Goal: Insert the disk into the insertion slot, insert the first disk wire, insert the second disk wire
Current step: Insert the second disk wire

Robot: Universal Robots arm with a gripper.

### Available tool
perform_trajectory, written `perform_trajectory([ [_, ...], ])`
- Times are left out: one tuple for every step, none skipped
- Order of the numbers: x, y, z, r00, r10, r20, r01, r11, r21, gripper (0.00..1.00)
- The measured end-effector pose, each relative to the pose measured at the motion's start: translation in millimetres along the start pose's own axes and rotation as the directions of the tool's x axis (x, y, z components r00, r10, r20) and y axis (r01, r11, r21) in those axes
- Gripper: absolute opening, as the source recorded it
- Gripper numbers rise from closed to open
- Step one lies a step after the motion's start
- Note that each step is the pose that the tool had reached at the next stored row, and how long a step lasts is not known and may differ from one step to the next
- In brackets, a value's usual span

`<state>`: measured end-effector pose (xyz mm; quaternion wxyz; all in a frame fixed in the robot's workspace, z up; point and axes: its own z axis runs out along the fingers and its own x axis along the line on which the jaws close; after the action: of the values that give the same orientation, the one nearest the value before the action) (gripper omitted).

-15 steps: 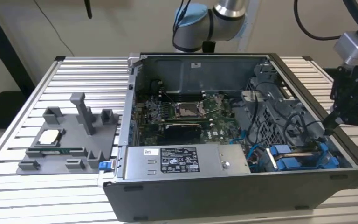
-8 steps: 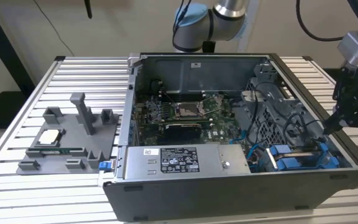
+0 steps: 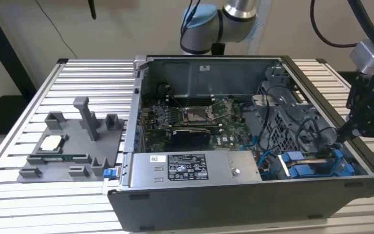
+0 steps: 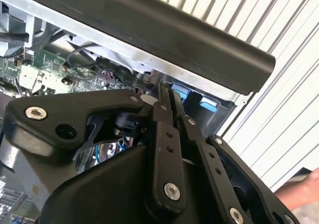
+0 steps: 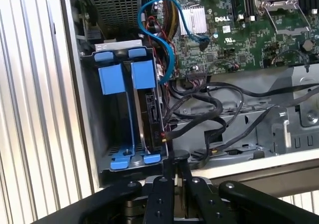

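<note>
Briefly, exterior view: gripper [image 3: 338,140] dips into the open computer case [image 3: 194,204], tips just above the insertion slot [image 3: 307,168], probably angled in to clear the case wall.

Second wrist view: fingers [image 4: 160,134] lie pressed together. I cannot tell if a thin wire is pinched between them.

First wrist view: the disk [image 5: 149,112] stands seated in the slot just beyond the tips, blue tabs [image 5: 124,79] outward. Its connector edge faces the black wires [image 5: 199,114] beside the tips, handy for plugging. Whether any is plugged, I cannot tell.

Matte black claw [image 4: 167,97], silver screws [image 4: 172,191]
</note>
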<state>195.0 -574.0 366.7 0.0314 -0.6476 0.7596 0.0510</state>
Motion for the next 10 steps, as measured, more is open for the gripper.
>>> perform_trajectory([
  [0.5,-0.2,0.0,1.0,0.001,-0.0008,-0.001,1.0,-0.0072,0.18],
  [0.8,-0.2,-0.6,1.0,0.003,-0.0019,-0.003,0.9999,-0.0143,0.18],
  [1.2,-0.2,-1.2,1.0,0.005,-0.0031,-0.005,0.9998,-0.0208,0.18],
  [1.9,-0.4,-1.5,1.0,0.006,-0.0038,-0.006,0.9996,-0.0262,0.18],
  [2.8,-0.5,-1.8,1.0,0.007,-0.0042,-0.007,0.9995,-0.0293,0.2],
  [3.7,-0.7,-2.1,1.0,0.008,-0.0041,-0.008,0.9995,-0.0312,0.2],
  [4.6,-1.1,-2.4,1.0,0.008,-0.0041,-0.008,0.9994,-0.033,0.27],
  [5.4,-1.4,-2.6,1.0,0.009,-0.004,-0.009,0.9994,-0.0346,0.27],
  [6.2,-1.9,-2.8,1.0,0.009,-0.0034,-0.009,0.9993,-0.0362,0.27],
  [7.3,-2.5,-2.8,1.0,0.009,-0.0029,-0.009,0.9993,-0.0369,0.27],
])
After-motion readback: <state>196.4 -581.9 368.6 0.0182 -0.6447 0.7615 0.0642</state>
